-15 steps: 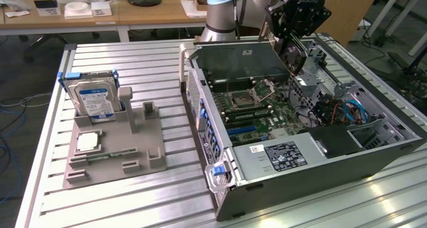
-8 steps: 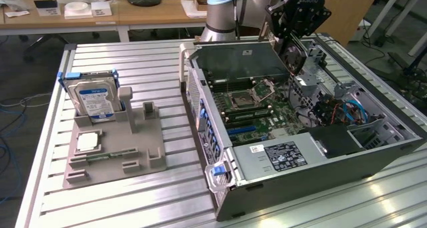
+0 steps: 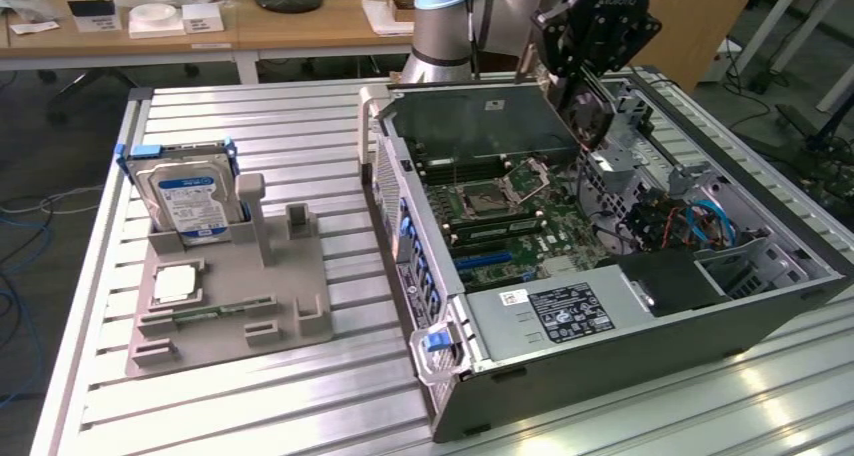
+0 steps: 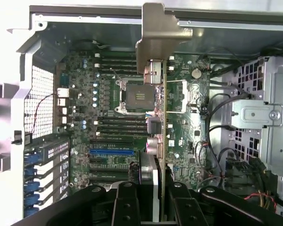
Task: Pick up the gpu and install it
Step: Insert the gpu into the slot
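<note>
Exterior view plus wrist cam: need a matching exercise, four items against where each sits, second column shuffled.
Items
1. silver blue-labelled hard drive
2. gpu, a thin dark circuit card with metal bracket
3. grey power-supply box with black label
4. small square silver chip

Places
A. flat on the grey plastic holder
B. clamped in the end effector, above the green motherboard
C. upright in the holder's slot
D. mounted in a corner of the open grey computer case

Pairs: 1-C, 2-B, 3-D, 4-A
</note>
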You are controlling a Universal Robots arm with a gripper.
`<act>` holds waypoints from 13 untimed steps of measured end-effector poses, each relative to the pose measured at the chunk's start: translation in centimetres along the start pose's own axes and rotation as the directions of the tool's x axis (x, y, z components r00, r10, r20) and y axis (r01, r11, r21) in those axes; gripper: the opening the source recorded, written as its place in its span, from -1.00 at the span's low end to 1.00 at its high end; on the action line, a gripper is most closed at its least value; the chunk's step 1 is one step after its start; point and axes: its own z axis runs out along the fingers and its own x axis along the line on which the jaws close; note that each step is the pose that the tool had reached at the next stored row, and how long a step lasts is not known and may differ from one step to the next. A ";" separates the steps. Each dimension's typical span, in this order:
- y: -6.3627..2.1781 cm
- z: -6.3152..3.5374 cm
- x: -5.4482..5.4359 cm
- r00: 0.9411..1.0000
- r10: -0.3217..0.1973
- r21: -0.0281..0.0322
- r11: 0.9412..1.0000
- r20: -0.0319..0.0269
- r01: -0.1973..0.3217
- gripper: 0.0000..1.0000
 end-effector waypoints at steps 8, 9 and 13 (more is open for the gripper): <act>0.00 0.00 0.0 0.996 -0.092 0.000 0.996 -0.004 0.092 -0.44; 0.00 0.00 0.0 0.995 -0.103 0.000 0.995 -0.005 0.103 -0.44; 0.00 0.00 0.0 0.990 -0.142 0.000 0.990 -0.007 0.142 -0.44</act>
